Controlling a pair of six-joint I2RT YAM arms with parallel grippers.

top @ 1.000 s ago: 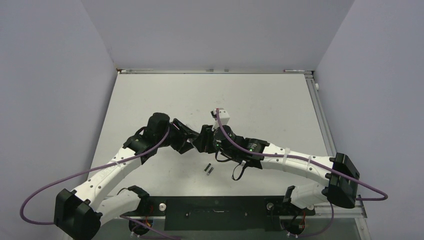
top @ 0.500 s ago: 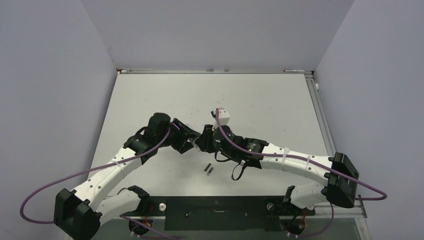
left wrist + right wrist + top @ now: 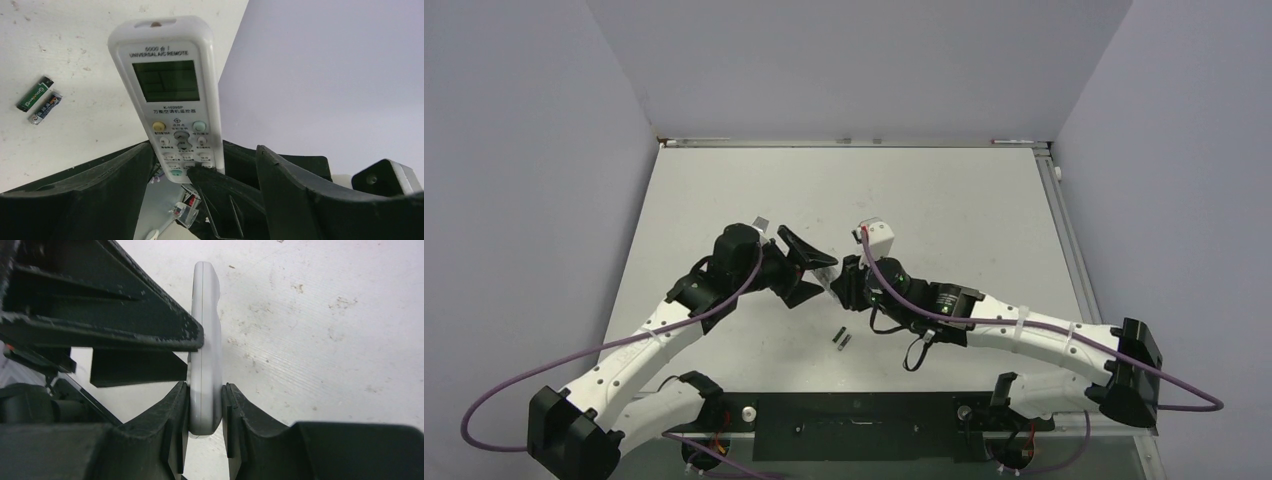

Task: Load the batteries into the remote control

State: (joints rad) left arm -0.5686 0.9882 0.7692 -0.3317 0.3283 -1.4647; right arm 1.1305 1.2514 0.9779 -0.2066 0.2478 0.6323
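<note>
The remote control [image 3: 172,95] is held up off the desk [image 3: 944,200], over its middle. The display end is free, and the button end is pinched front and back by the right tool [image 3: 205,390], which is closed on it. The left tool [image 3: 814,272] stands open, its fingers wide on either side of the remote. In the right wrist view one fingertip [image 3: 192,340] looks to be touching or just beside a flat face, without clamping. The remote is probably a light, stiff, hollow plastic shell with smooth, slippery faces, so a pinch at one end may let it pivot. A hold across the long narrow edges near mid-length, clear of the battery slot, seems safer. The batteries [image 3: 842,338] lie side by side on the desk toward its near edge; they look small, hard and apt to roll.
</note>
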